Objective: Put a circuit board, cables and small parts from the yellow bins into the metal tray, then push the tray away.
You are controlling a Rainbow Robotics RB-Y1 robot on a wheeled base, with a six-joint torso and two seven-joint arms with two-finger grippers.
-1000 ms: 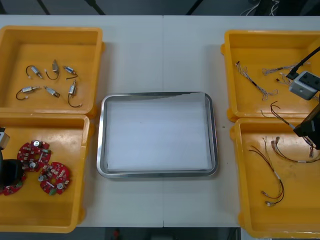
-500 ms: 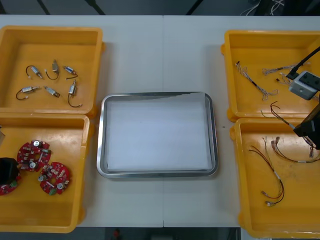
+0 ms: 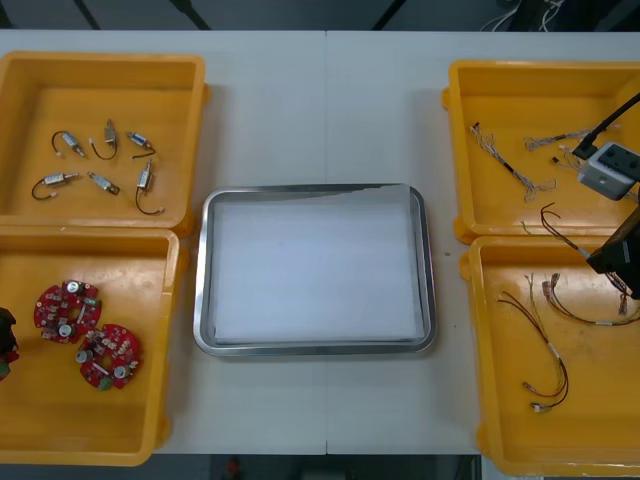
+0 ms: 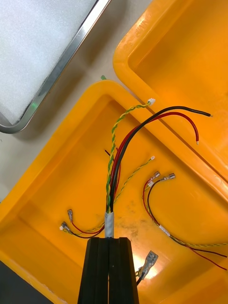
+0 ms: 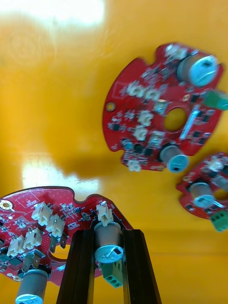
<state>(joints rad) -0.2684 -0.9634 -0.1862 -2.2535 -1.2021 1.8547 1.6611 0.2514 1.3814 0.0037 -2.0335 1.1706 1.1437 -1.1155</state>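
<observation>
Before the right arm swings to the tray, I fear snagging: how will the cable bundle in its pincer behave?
Probably floppy: the right pincer grips the cable bundle at its taped middle, and its strands curve and splay. Likely light, being thin wires. Loose ends may catch the yellow bin rim. The left pincer holds a circuit board.

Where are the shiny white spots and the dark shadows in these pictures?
Left wrist view: glare makes white patches on the left bin floor, and a dark shadow lies just past the circuit board that the left end effector holds. Right wrist view: a bright spot shines on the right bin floor beside the right end effector, which grips the cables.
</observation>
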